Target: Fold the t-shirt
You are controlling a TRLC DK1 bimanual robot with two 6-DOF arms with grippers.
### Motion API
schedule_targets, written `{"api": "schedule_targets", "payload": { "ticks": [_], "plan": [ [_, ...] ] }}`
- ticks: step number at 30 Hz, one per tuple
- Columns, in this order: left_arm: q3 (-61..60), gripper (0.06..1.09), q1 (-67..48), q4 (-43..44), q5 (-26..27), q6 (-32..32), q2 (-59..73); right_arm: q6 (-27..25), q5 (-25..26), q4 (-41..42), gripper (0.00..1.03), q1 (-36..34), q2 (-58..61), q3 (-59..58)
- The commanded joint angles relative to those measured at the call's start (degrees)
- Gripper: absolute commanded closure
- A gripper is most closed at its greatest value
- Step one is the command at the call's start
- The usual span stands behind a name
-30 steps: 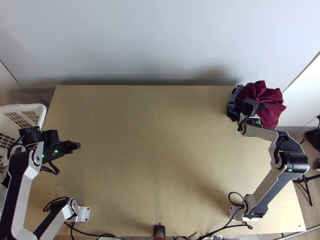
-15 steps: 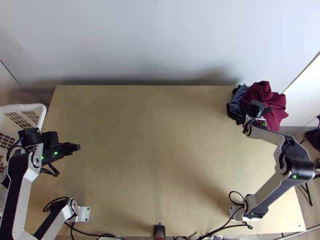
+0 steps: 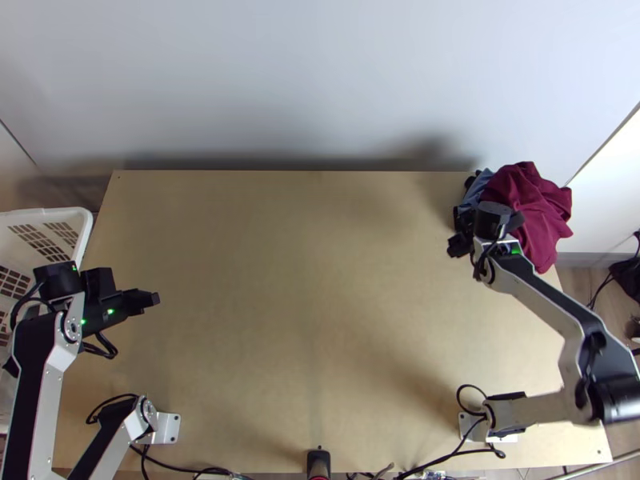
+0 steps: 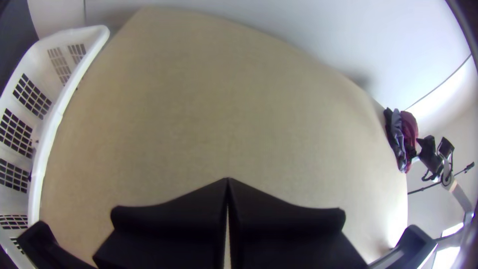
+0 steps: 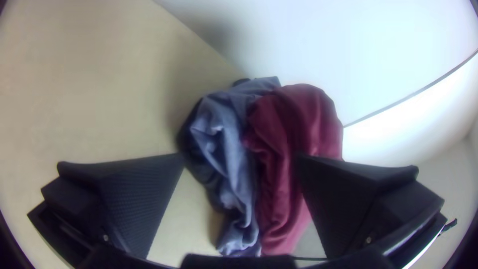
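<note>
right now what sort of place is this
Probably a robot test bench set up for laundry work: a light wooden table with robot arms at it, a white slotted plastic basket beside it, and bunched maroon cloth at its far corner.

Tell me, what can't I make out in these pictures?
- Right wrist view: whether the maroon cloth or blue-grey cloth is a t-shirt; bunching hides their shapes.
- Right wrist view: part of the maroon cloth, behind a finger of the right gripper.
- Top view: the white basket's outer side, cut off by the left edge.
</note>
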Motion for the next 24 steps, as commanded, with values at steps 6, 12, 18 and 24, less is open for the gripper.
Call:
{"api": "schedule_targets", "payload": {
  "ticks": [6,12,18,24],
  "plan": [
    [-0.13,1.02,0.64,0.84,0.09,-2.14,-3.13,14.85,-0.88,-20.56,0.04,13.89,-18.23,-1.06],
    [-0.21,1.03,1.34,5.76,0.01,-7.59,-5.32,31.02,-2.91,-26.97,0.05,15.04,-23.5,0.78],
    [-2.41,1.01,1.17,11.39,0.09,-11.98,-11.39,41.83,-11.43,-30.14,0.05,6.77,-32.2,-0.45],
    [-10.59,0.67,-0.24,22.46,0.18,-16.2,-20.26,49.13,-18.2,-30.05,0.05,-1.05,-43.19,-7.22]
  ]
}}
